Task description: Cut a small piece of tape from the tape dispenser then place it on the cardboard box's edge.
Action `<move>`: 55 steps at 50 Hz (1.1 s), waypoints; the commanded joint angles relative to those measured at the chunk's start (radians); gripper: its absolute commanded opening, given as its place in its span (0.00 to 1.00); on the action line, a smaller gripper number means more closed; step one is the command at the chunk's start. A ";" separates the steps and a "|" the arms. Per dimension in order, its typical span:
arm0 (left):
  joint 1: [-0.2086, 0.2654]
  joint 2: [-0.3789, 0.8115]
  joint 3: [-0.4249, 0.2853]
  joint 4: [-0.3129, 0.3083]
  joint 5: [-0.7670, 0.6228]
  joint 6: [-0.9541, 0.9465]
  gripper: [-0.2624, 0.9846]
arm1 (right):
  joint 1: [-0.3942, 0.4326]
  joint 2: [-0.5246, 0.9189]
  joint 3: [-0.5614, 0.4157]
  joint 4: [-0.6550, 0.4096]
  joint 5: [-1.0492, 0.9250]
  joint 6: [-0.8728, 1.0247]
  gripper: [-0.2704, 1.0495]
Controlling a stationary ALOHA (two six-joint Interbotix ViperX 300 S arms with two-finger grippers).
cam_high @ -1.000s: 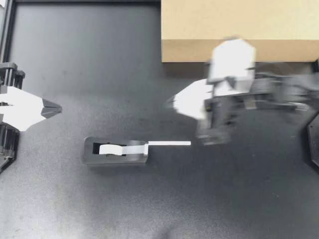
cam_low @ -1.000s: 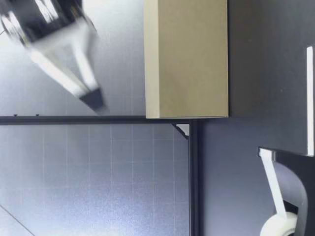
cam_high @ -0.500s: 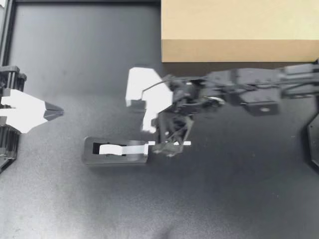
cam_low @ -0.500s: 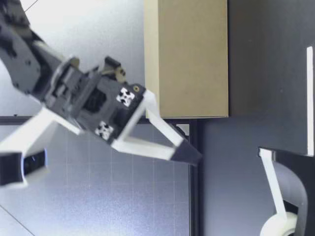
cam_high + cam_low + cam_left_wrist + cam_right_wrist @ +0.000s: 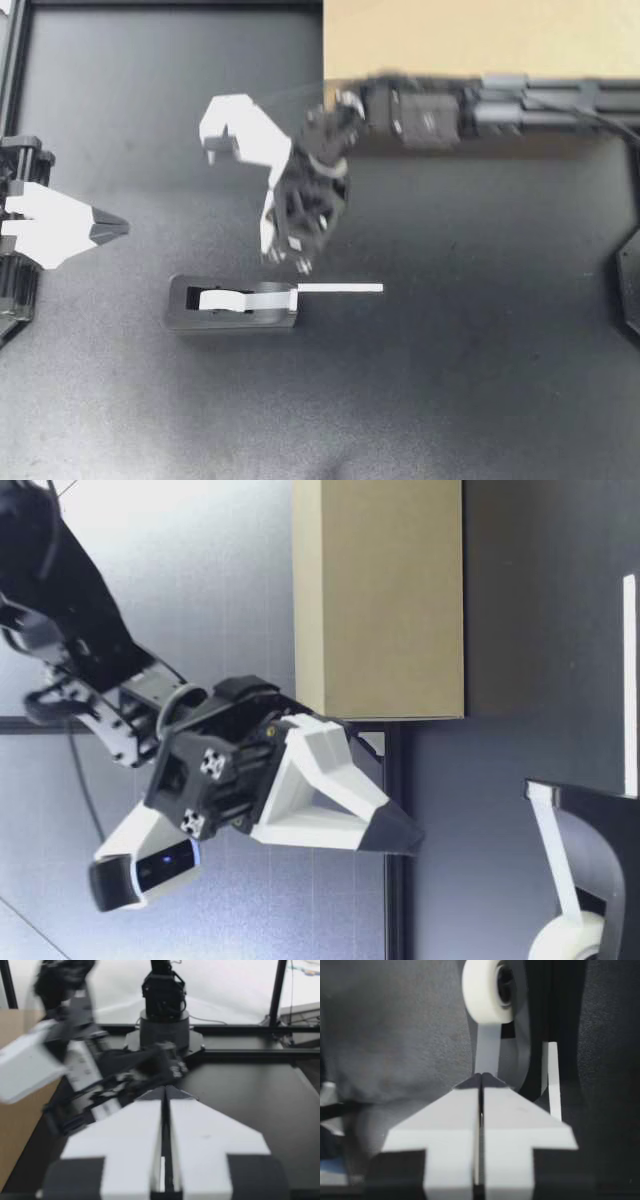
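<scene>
My right claw [image 5: 290, 260] hangs just above the dispenser [image 5: 232, 305], its 2 fingers pressed together on nothing. In the right wrist view their tips point at the roll [image 5: 487, 990]. A strip [image 5: 340, 288] of tape runs flat from the dispenser's end, just beside my fingertips and untouched. My left claw [image 5: 108, 228] sits well apart at the table's [image 5: 480, 400] left side, also pressed together and empty. The box [image 5: 480, 40] stands at the far edge, with my right arm reaching across its near side.
</scene>
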 commanded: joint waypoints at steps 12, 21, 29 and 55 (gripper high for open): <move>0.003 0.006 -0.008 0.000 -0.009 0.000 0.11 | -0.008 0.071 -0.120 0.025 0.155 0.002 0.42; 0.003 0.006 -0.005 0.000 -0.009 -0.002 0.11 | -0.009 0.112 -0.140 0.025 0.172 0.005 0.50; 0.003 0.006 -0.002 0.000 -0.009 -0.002 0.11 | -0.009 0.132 -0.141 0.029 0.181 0.005 0.50; 0.003 0.006 0.000 0.000 -0.009 -0.003 0.11 | 0.005 0.175 -0.143 0.075 0.196 0.005 0.50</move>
